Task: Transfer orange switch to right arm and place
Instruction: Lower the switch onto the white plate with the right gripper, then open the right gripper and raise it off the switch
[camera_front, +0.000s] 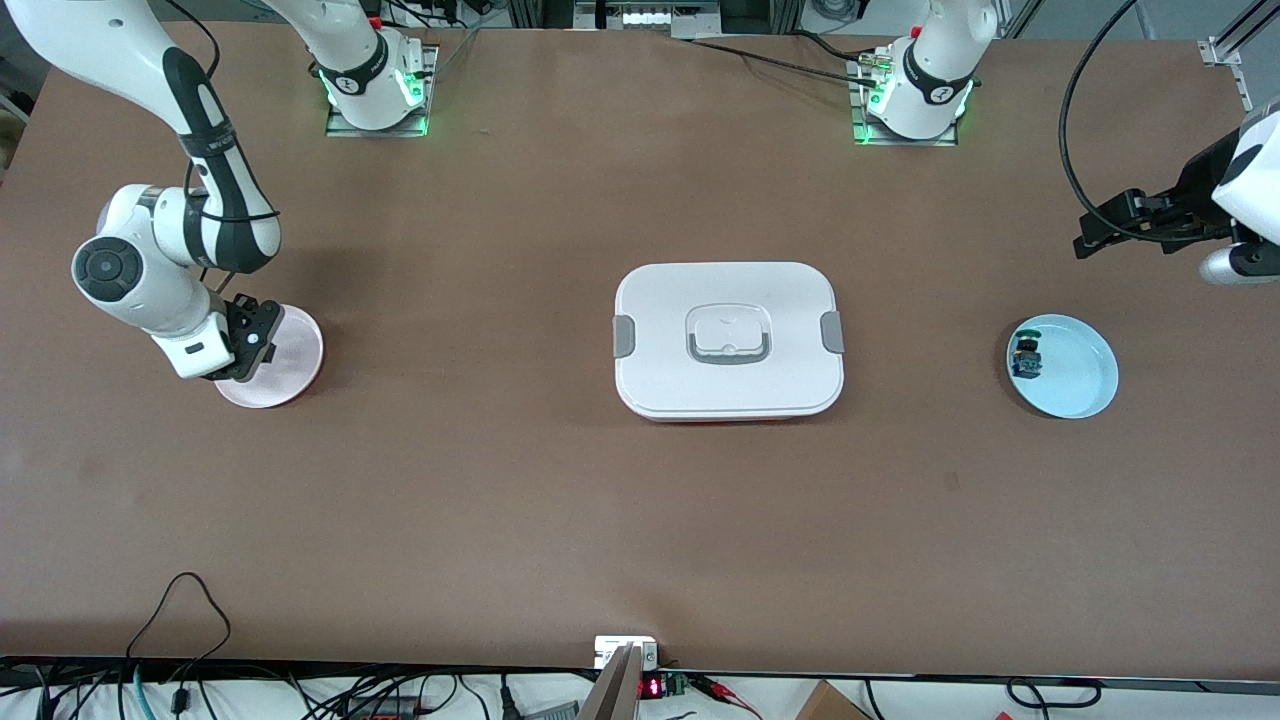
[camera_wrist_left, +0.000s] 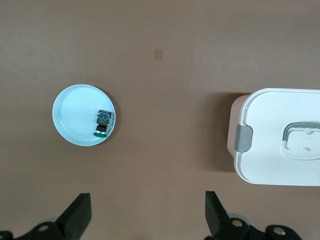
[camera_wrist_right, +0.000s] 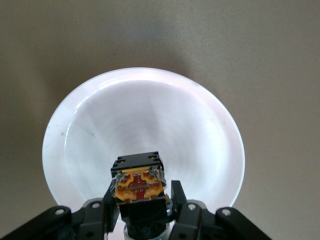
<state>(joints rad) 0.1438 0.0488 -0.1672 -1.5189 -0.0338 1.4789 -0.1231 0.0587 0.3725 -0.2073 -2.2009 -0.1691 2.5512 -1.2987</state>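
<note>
The orange switch (camera_wrist_right: 139, 182), a small black body with an orange face, sits between the fingers of my right gripper (camera_wrist_right: 142, 194), which is shut on it. That gripper (camera_front: 250, 345) hangs low over the pink plate (camera_front: 298, 345), and the wrist view shows the plate's pale bowl (camera_wrist_right: 140, 115) directly under the switch. In the front view the gripper hides the switch. My left gripper (camera_front: 1100, 232) waits in the air at the left arm's end of the table, its jaws open wide (camera_wrist_left: 148, 200) and holding nothing.
A light blue plate (camera_front: 1080, 385) at the left arm's end holds a small part with blue and green (camera_front: 1027, 355). A white lidded box (camera_front: 730, 340) with grey clips stands mid-table. Cables run along the table edge nearest the front camera.
</note>
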